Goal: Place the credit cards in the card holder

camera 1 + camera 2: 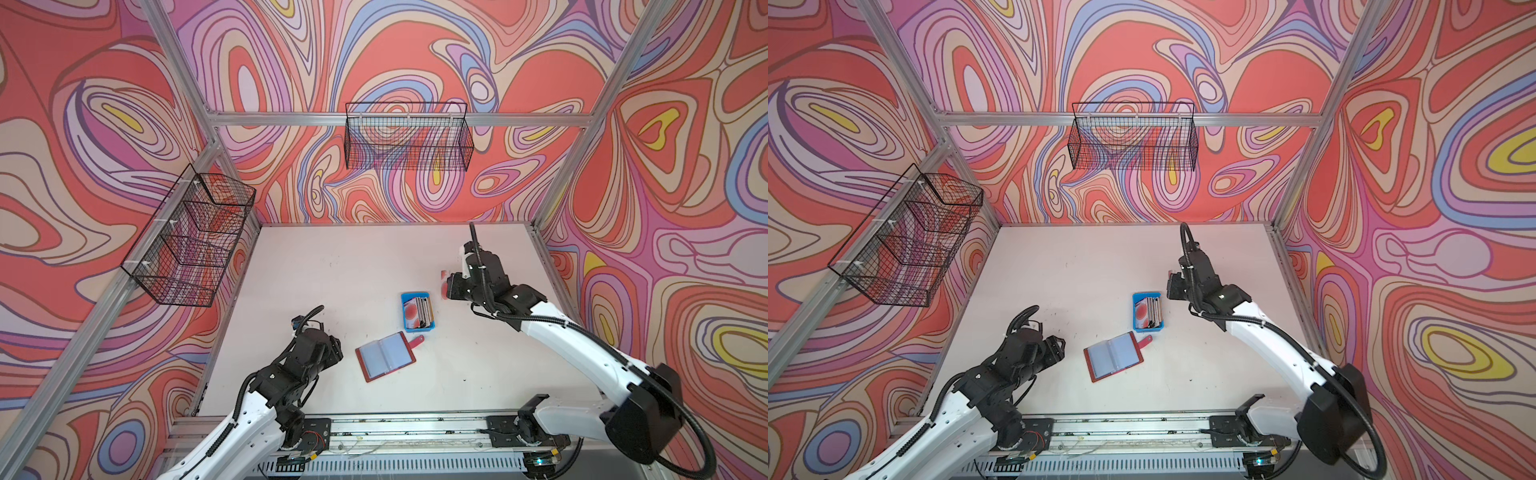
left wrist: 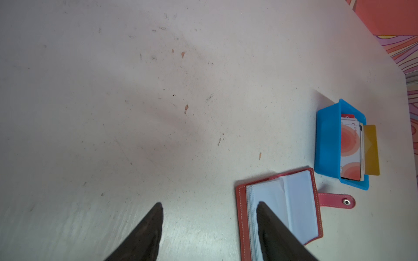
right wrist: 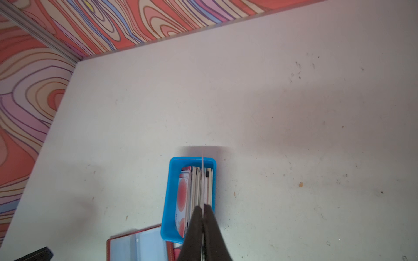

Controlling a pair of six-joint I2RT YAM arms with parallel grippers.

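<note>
The red card holder (image 1: 385, 356) (image 1: 1113, 357) lies open on the table, clear sleeves up and tab strap (image 2: 337, 200) out to one side. Several credit cards (image 1: 419, 311) (image 3: 196, 185) stand on edge in a small blue tray (image 1: 415, 294) just behind it. My right gripper (image 3: 203, 206) is above the tray, shut on one credit card (image 3: 203, 176), which shows edge-on in the right wrist view. In both top views this held card (image 1: 444, 283) shows white and red at the right gripper (image 1: 446, 286). My left gripper (image 2: 210, 204) is open and empty, one finger over the holder's left page.
Two black wire baskets hang on the walls, one at the left (image 1: 187, 241) and one at the back (image 1: 409, 137). An aluminium frame rail (image 1: 415, 428) runs along the table's front edge. A yellow card (image 2: 372, 149) leans at the tray's far side.
</note>
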